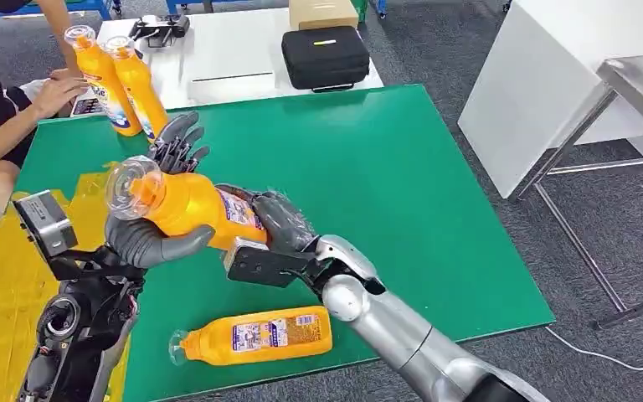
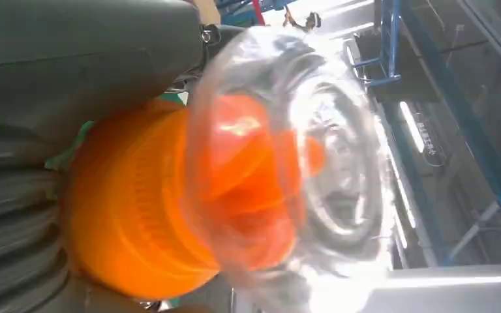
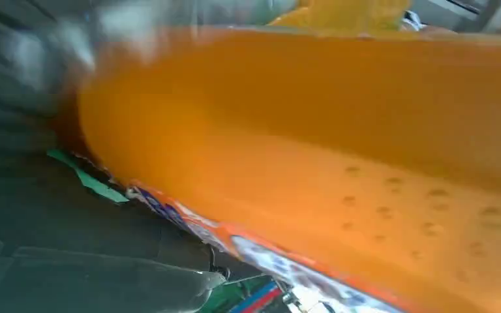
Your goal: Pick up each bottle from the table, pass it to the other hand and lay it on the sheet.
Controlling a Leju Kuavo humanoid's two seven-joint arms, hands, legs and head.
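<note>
I hold an orange bottle (image 1: 186, 205) over the green table (image 1: 385, 167), tipped on its side with its clear cap (image 1: 130, 186) pointing toward my left. My right hand (image 1: 272, 222) is wrapped around the labelled body of the bottle. My left hand (image 1: 157, 234) is under its neck end, the grey thumb curving beneath it and the dark fingers (image 1: 176, 142) rising behind; both hands are on the bottle at once. In my left wrist view the clear cap (image 2: 300, 163) and orange neck (image 2: 137, 222) sit right in front of the camera; in my right wrist view the orange body (image 3: 313, 143) lies close against the hand.

A 2nd orange bottle (image 1: 259, 335) lies flat on the green table near its front edge, cap to the left. The yellow sheet (image 1: 8, 285) lies on the table's left part. 2 more orange bottles (image 1: 121, 79) stand upright at the far left corner, beside a person's hand (image 1: 54, 92). A black case (image 1: 325, 56) rests on the white table behind.
</note>
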